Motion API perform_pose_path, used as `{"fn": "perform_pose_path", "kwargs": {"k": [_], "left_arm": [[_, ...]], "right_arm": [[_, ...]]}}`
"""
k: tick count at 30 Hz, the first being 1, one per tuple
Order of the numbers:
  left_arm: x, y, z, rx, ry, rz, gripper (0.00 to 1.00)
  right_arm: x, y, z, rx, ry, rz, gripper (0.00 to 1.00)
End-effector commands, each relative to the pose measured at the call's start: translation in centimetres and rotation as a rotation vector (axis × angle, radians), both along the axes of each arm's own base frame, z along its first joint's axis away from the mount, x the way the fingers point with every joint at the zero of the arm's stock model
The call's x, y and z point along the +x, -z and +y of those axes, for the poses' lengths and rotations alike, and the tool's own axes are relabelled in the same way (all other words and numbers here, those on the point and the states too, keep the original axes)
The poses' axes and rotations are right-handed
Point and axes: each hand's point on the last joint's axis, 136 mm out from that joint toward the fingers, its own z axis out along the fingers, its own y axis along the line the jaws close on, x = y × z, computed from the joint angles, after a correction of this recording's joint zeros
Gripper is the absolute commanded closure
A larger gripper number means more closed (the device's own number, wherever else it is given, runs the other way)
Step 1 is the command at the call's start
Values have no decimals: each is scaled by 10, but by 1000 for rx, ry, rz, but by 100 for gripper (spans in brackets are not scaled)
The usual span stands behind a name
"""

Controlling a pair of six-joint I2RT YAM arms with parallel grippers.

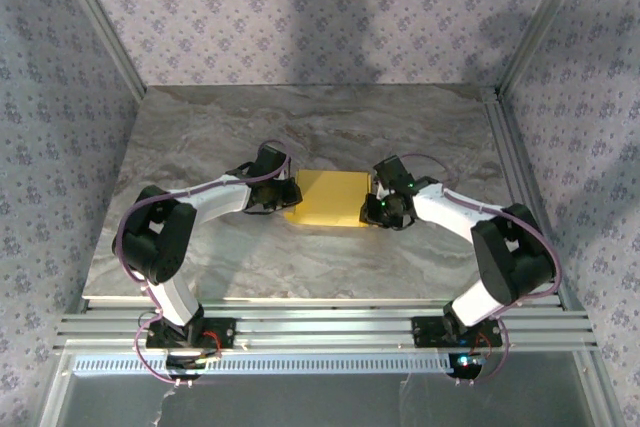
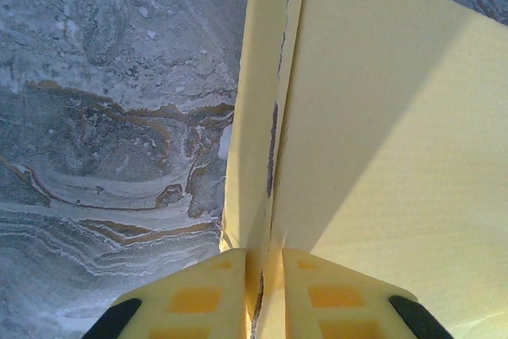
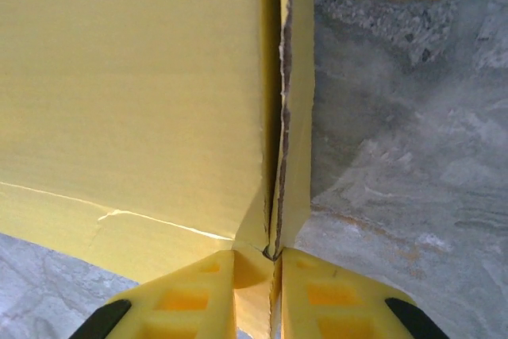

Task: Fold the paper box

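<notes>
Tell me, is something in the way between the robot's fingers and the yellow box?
No, nothing visible is. The left fingers and the right fingers are each around a thin edge of the yellow box, one at each end, touching the cardboard directly.

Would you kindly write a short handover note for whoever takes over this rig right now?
Grip: left tool is shut on the paper box, pinching the seam at its left end; right tool is still part open around the seam at the opposite end.
Where: the box lies flat, yellow side out, in the middle of the table, between the two arms.
Done: the sheet is already formed into a flat rectangular box.
Left: both end seams show a dark gap, so they probably need pressing closed before you release and check.
</notes>
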Motion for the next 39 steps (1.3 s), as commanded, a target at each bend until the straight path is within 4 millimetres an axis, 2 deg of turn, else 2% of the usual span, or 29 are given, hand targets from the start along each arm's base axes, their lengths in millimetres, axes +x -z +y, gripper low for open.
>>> {"fn": "perform_pose_path", "kwargs": {"k": [1,20,36,39], "left_arm": [[-5,5,0,35,20,31,84],[-2,10,2,60,25,44,84],[-2,15,6,85,22,55,84],[-2,14,5,83,23,54,84]], "right_arm": [[-3,10,-18,-128,-31,-37,82],[0,23,-28,-292,-87,-90,86],[2,7,-27,-422,-140,-152,85],[2,9,-28,-440,-146,-153,85]]}}
